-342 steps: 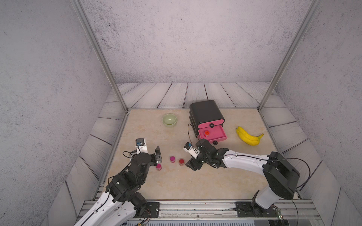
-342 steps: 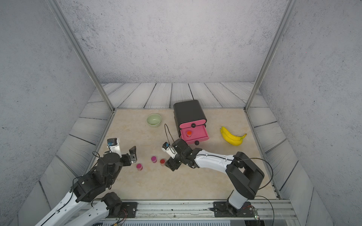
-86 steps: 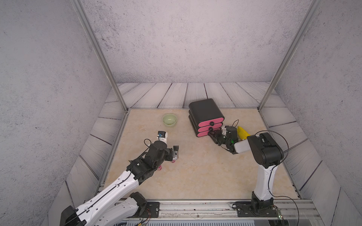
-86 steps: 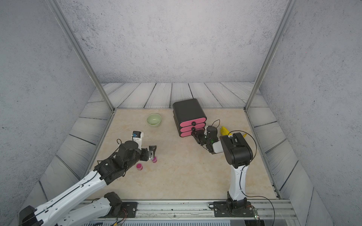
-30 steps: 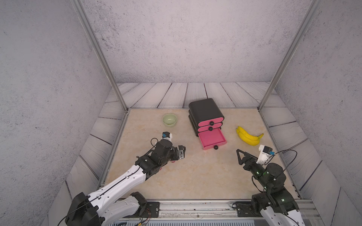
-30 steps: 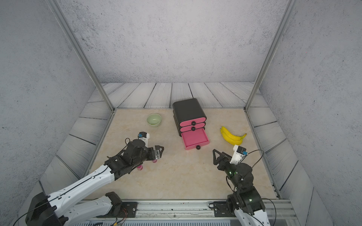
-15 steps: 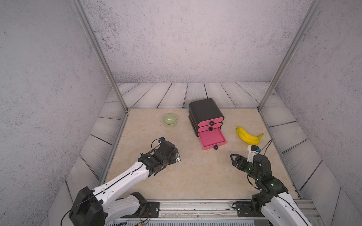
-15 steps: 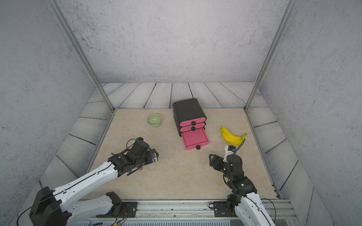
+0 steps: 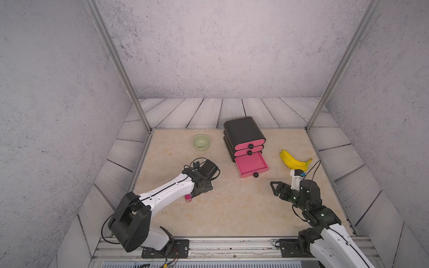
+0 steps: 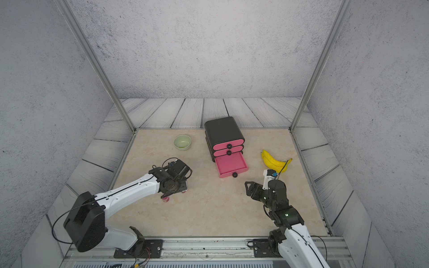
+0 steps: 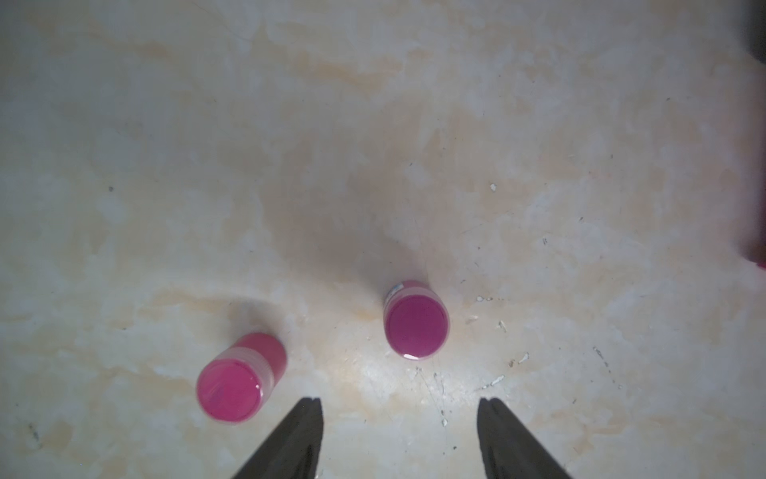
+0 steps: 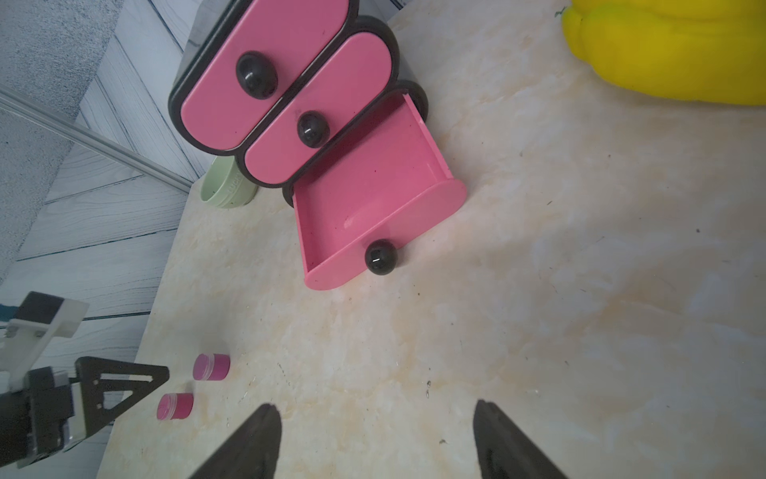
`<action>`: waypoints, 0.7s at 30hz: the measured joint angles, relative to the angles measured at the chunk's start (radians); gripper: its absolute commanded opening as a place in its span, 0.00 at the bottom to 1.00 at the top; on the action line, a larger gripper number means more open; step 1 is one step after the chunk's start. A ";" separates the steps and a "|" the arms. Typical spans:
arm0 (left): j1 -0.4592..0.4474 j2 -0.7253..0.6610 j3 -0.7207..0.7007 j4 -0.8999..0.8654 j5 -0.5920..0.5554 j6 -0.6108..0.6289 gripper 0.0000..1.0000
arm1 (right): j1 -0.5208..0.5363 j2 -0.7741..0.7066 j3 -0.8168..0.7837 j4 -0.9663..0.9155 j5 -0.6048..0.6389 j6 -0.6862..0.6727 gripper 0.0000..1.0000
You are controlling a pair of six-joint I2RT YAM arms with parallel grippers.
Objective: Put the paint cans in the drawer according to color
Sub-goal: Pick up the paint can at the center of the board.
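Left gripper [image 11: 398, 400]: jaws apart with nothing between them, pointing down over the left half of the bench [image 9: 232, 208], toward the front edge.
Mid can [image 11: 416, 327]: magenta, standing lid-up on the bench. It is just ahead of the jaw gap and close to its centre line, but not yet between the fingertips.
Side can [image 11: 240, 381]: magenta, also standing, just outside one jaw and apart from the mid can.
Key relation: the can's axis is vertical, so the jaws probably need to advance and drop to straddle the mid can. The side can sits close enough to be nudged.
Nearer arm: the left, right over both cans.
Right gripper [image 12: 375, 404]: jaws spread and empty, raised near the front-right corner, well apart from the cans and facing the chest.
Drawer [image 9: 251, 163]: the lowest of the chest [image 9: 242, 130], pulled out toward the front edge with its pink floor bare. The upper two are shut. It lies toward the back middle, away from the cans.
Bystanders: a bowl [image 9: 201, 142] left of the chest and a banana [image 9: 293, 160] toward the right edge.
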 measured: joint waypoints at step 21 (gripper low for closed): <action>0.072 0.211 -0.012 0.171 0.061 0.058 0.53 | 0.000 0.050 0.000 0.055 -0.040 0.011 0.77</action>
